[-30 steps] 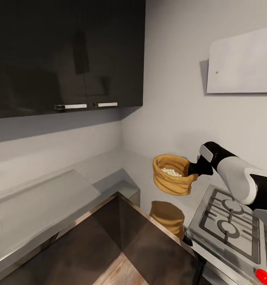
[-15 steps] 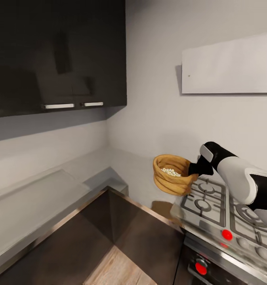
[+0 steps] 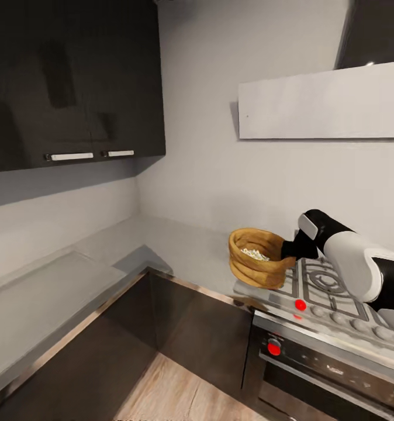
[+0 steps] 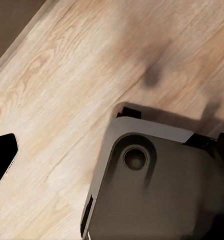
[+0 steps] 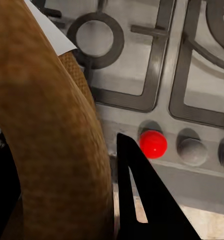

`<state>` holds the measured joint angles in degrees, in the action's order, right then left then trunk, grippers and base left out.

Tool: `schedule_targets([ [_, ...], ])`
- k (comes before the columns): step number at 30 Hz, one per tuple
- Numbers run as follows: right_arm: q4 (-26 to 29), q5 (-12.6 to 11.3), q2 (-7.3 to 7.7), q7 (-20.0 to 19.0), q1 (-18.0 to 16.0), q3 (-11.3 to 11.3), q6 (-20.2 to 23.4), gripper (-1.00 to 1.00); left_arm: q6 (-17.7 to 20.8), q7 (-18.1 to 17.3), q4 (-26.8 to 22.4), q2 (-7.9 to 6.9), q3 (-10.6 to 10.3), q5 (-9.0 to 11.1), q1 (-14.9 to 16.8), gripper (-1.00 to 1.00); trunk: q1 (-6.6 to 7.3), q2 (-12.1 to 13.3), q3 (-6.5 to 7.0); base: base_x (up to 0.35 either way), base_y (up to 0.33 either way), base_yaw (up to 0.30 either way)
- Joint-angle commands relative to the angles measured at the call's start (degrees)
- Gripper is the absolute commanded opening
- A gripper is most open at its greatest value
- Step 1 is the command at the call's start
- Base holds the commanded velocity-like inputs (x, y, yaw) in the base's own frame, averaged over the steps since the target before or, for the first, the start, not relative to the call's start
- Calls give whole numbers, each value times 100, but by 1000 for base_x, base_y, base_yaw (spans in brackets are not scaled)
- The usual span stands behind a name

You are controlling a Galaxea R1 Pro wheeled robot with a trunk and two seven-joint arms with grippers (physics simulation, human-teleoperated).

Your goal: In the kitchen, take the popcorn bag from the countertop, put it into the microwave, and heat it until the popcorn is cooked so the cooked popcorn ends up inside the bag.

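Observation:
The popcorn bag (image 3: 257, 268), a tan-orange ribbed sack, hangs in the air over the seam between the grey countertop (image 3: 179, 248) and the hob. Whitish popcorn (image 3: 255, 254) shows through its mouth. My right gripper (image 3: 291, 250) is shut on the bag's rolled rim at its right side. In the right wrist view the bag (image 5: 47, 125) looms large, with a black finger (image 5: 141, 195) against it. In the left wrist view one black fingertip (image 4: 2, 155) of the left gripper hangs over wooden floor with nothing near it. The microwave is out of view.
A grated gas hob (image 3: 322, 280) with red knobs (image 3: 300, 304) sits above a steel oven (image 3: 325, 368) at the right. Black wall cabinets (image 3: 74, 82) hang at upper left, and a pale hood panel (image 3: 322, 108) on the wall. Wooden floor (image 3: 173, 397) lies below.
The head camera has swung right, so the cabinets slid left and the hob and oven front came further into view. The bag stays held in the right gripper.

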<state>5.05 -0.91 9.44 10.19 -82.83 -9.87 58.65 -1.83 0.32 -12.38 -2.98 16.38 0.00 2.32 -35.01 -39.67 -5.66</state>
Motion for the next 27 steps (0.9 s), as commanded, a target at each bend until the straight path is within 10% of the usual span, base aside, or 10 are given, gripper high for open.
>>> schedule_targets([
  [1, 5, -15, -3, 53, -5, -51, 15, -100, -19, 3, 7, -1, 6, 0, 5, 100, 1, -10, -10, -260, 204, -298],
  [8, 5, -16, 3, 53, -2, -59, 15, -100, -21, 3, 7, -1, 6, 0, 5, 100, 1, -10, -10, -260, 204, -298],
  [14, 5, -15, 54, 53, -3, -735, 16, -100, -27, 3, 7, -1, 11, 0, 5, 100, 1, -10, -10, -260, 204, -298],
  [27, 0, -14, 75, 62, -3, -771, 18, -100, -19, 3, 7, -1, 6, 0, 5, 100, 1, -10, -10, -261, 204, -298],
])
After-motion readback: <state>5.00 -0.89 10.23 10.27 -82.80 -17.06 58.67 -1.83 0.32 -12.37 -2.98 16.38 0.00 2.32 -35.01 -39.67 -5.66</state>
